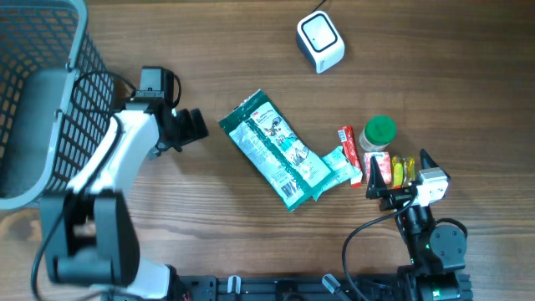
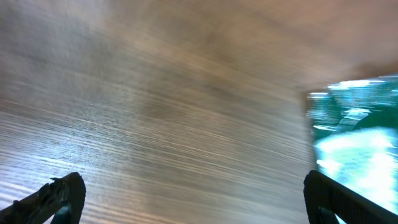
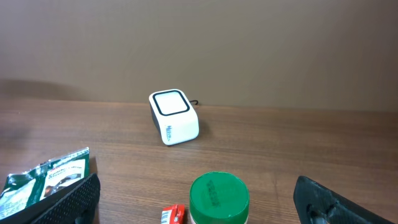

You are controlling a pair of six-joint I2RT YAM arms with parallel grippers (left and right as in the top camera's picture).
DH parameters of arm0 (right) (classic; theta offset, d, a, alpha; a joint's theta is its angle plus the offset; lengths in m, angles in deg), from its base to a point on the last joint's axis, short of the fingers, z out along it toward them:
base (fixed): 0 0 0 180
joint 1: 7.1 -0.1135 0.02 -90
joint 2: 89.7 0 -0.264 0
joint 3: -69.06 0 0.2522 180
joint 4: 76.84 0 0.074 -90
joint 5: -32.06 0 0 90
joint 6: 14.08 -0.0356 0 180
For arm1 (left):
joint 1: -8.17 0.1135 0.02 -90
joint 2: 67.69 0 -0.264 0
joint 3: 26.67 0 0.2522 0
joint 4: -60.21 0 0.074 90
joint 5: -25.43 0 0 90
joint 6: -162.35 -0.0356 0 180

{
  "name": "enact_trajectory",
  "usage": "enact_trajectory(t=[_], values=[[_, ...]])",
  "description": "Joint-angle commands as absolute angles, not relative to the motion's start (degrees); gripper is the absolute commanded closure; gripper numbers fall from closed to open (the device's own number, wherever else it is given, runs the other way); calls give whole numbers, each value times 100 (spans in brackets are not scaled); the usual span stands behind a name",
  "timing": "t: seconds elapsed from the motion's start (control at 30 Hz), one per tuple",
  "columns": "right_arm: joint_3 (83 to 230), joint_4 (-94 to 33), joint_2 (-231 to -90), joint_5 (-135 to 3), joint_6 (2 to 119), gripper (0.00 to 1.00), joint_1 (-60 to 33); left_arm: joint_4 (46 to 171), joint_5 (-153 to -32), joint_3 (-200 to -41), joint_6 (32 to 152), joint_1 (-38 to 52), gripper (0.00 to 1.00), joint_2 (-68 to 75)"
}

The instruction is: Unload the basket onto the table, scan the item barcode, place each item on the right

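A white barcode scanner [image 1: 320, 40] stands at the back of the table, also seen as the scanner [image 3: 173, 117] in the right wrist view. A large green snack packet [image 1: 276, 149] lies flat mid-table. My left gripper [image 1: 197, 125] is open just left of it, over bare wood. In the blurred left wrist view the packet [image 2: 356, 137] shows at the right edge, outside the open left gripper [image 2: 193, 186]. My right gripper [image 1: 399, 173] is open near a green-lidded jar [image 1: 380, 131]. That jar [image 3: 219, 198] sits ahead between the wide fingers of the right gripper [image 3: 198, 183], untouched.
A grey wire basket [image 1: 50, 75] fills the left edge. A small teal packet [image 1: 338, 163], a red packet [image 1: 349, 153] and red and yellow items [image 1: 393, 170] cluster by the jar. A cable [image 1: 368, 230] loops near the right arm's base.
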State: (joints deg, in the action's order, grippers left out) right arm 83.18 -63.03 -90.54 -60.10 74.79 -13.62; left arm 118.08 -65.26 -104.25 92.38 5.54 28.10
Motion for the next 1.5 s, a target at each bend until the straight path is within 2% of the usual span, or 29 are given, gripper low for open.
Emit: enact_trajectory(t=[0.0, 0.33, 0.63, 0.73, 0.93, 1.2, 1.23, 1.3, 1.47], values=[[8312, -6311, -8997, -6104, 7586, 0, -1334, 11811, -6449, -10495, 9211, 491, 0, 1361], [8312, -6311, -9013, -6104, 7586, 0, -1334, 11837, -6449, -10495, 9211, 491, 0, -2385], [8312, -6311, -9013, -6104, 7589, 0, -1334, 12407, -6449, -10455, 9211, 508, 0, -4274], [8312, -6314, -9013, -6104, 7586, 0, -1334, 12705, -6447, -10195, 9211, 508, 0, -4921], [8312, -6311, -9013, -6104, 7586, 0, -1334, 12530, -6447, -9327, 9211, 508, 0, -5871], [8312, -6314, -9013, -6104, 7586, 0, -1334, 9605, -6646, -7422, 9253, 506, 0, -6748], [8312, -6311, -9013, -6104, 7589, 0, -1334, 9144, -6644, -7231, 9253, 508, 0, -6748], [8312, -6314, -9013, -6104, 7586, 0, -1334, 7151, -6644, -6298, 9253, 506, 0, -6748], [8312, -6314, -9013, -6104, 7586, 0, -1334, 5341, -6574, -5072, 9253, 532, 0, -6748]])
